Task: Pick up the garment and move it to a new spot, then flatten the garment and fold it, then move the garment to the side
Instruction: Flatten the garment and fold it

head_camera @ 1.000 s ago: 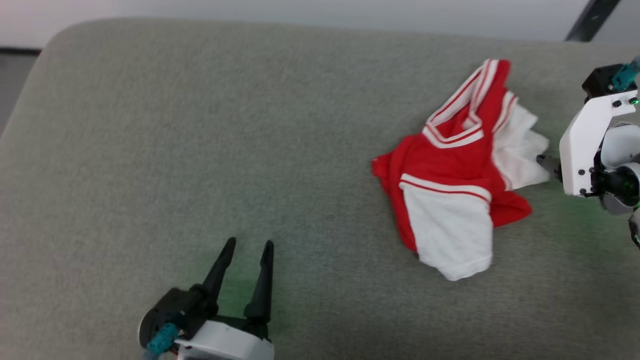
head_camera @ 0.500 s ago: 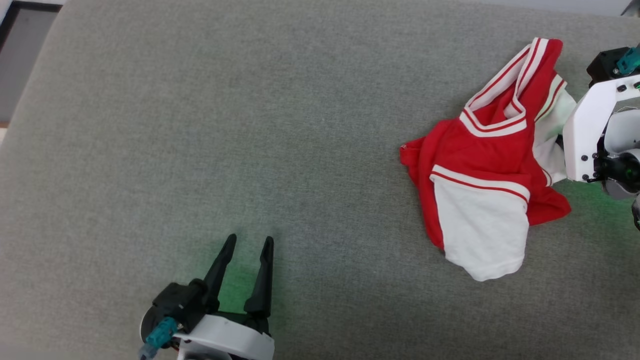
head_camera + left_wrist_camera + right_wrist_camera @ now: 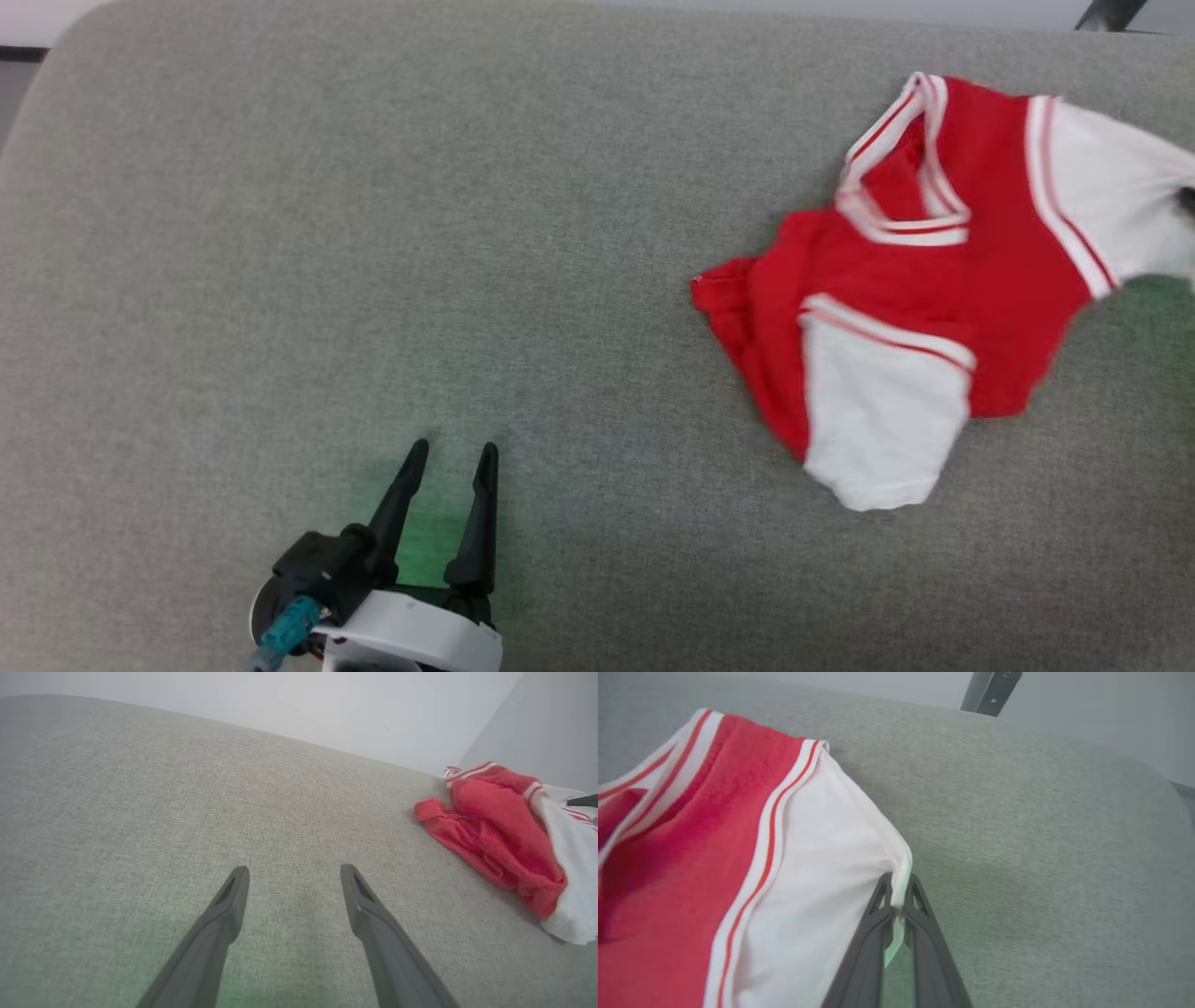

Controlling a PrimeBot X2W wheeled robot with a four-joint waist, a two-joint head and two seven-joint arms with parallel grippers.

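Right gripper (image 3: pixel 900 880): pinches the white sleeve hem of the garment (image 3: pixel 887 280), jaws closed on the cloth. Garment: lies rumpled at the far right of the grey cloth-covered worktop (image 3: pixel 373 233), held sleeve drawn out rightward. Left gripper (image 3: pixel 453 448): sits near left, jaws spread, grips nothing, well apart from the garment.

Work surface (image 3: pixel 373 233): padded grey-green woven upholstery, even weave, with 1 rounded corner at the upper left of the head view. A pale grey wall (image 3: pixel 327 709) stands behind its far edge. 1 dark metal strut (image 3: pixel 990 690), tilted and bearing 2 small round fasteners, rises beyond that edge. Dark strip (image 3: pixel 19 54) past the corner, possibly floor; too little shows. Faint green tint (image 3: pixel 439 523) on the cloth, lower left of the head view.
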